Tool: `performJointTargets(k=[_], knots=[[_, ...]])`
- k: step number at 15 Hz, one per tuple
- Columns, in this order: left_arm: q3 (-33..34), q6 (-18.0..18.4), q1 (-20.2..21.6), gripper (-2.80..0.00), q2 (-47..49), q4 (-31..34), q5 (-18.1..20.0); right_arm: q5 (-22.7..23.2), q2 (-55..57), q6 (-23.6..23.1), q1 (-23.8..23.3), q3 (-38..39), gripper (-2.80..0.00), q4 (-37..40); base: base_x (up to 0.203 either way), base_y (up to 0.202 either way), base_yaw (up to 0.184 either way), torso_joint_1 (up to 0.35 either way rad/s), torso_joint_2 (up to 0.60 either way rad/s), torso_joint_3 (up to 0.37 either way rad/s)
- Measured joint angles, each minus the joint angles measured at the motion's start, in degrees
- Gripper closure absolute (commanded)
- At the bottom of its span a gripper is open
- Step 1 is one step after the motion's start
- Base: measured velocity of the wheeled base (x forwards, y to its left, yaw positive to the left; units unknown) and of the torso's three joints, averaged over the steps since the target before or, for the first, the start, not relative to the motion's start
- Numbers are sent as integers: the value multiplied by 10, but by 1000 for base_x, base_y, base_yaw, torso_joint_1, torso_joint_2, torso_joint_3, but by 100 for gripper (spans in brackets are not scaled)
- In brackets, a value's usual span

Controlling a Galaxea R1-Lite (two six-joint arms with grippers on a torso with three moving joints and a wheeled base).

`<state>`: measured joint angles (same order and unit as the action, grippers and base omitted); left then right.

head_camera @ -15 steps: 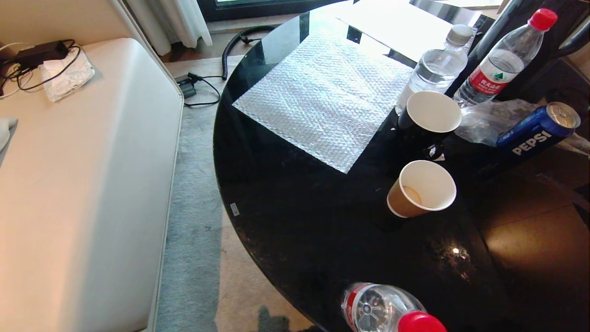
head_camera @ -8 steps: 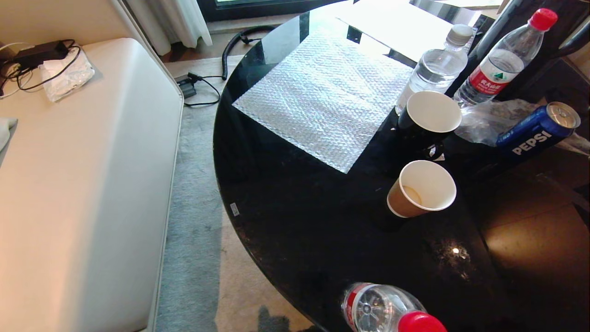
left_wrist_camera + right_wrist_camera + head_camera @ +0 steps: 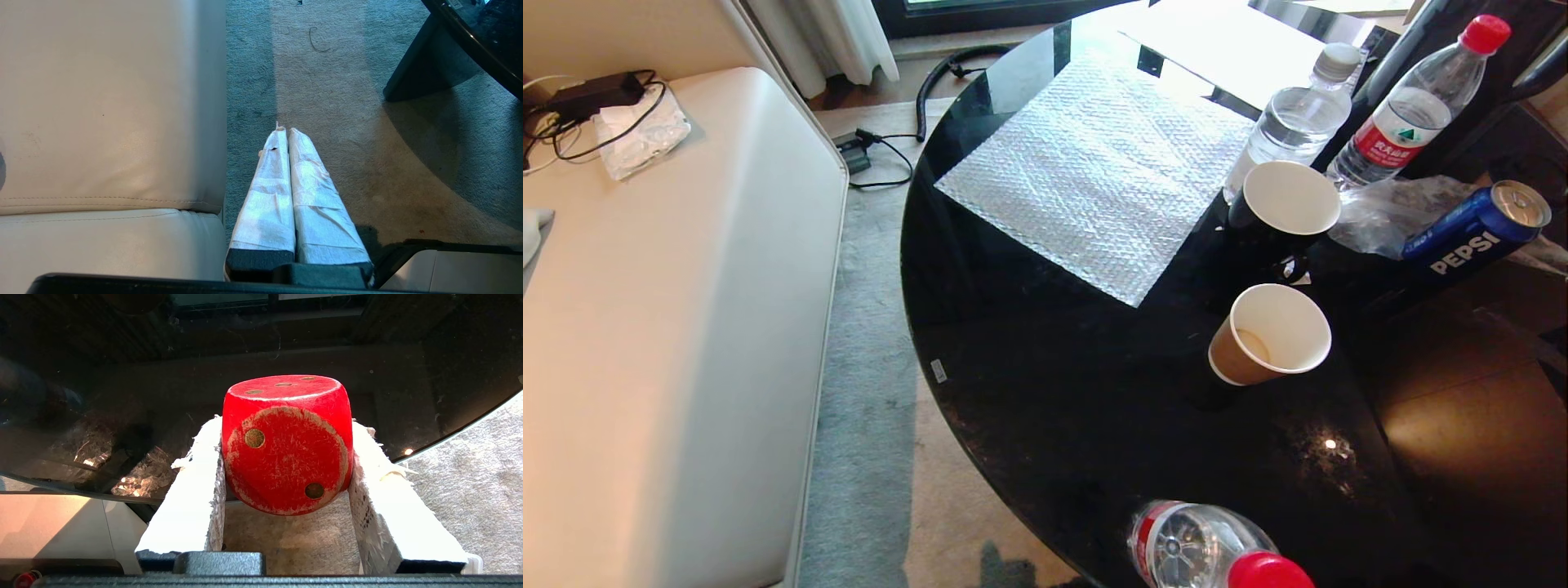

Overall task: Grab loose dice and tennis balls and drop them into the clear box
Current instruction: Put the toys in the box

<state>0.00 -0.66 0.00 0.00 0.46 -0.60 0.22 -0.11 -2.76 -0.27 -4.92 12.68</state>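
- Round black glossy table (image 3: 1045, 392) fills most of the head view; carpet (image 3: 866, 425) and a pale cushioned seat (image 3: 670, 327) lie at 9 o'clock of it.
- Bubble wrap sheet (image 3: 1094, 171) lies flat on the table toward 12 o'clock.
- Two paper cups stand upright and empty at 3 o'clock of the sheet: black cup (image 3: 1278, 212) farther, brown cup (image 3: 1270, 335) nearer, close together but apart.
- Two water bottles stand at 1 o'clock: grey-capped bottle (image 3: 1298, 114) and red-capped bottle (image 3: 1413, 114); Pepsi can (image 3: 1474, 233) is at 3 o'clock of the black cup, beside crumpled clear plastic (image 3: 1380, 216).
- Another red-capped bottle (image 3: 1217, 551) is at the table's 6 o'clock edge.
- Neither arm shows in the head view; no clear box or tennis balls visible in any view.
- Left gripper (image 3: 284, 130): taped fingers pressed together, nothing between them, hanging over carpet between the seat and the table base (image 3: 425, 69).
- Right gripper (image 3: 286, 453): padded fingers pinch the red die (image 3: 286, 445) on two opposite sides; two-pip face toward the camera, three-pip face on the adjoining side.
- Die is held clear of any surface, by the table's rim, with dark glass (image 3: 122, 396) behind it and carpet below.
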Motion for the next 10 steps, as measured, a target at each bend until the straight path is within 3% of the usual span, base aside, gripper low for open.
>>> performJointTargets(k=[10], knots=[[0,0,0,0,0,0,0,0,0,0,0,0,0,0,0,0,0,0,0,0]])
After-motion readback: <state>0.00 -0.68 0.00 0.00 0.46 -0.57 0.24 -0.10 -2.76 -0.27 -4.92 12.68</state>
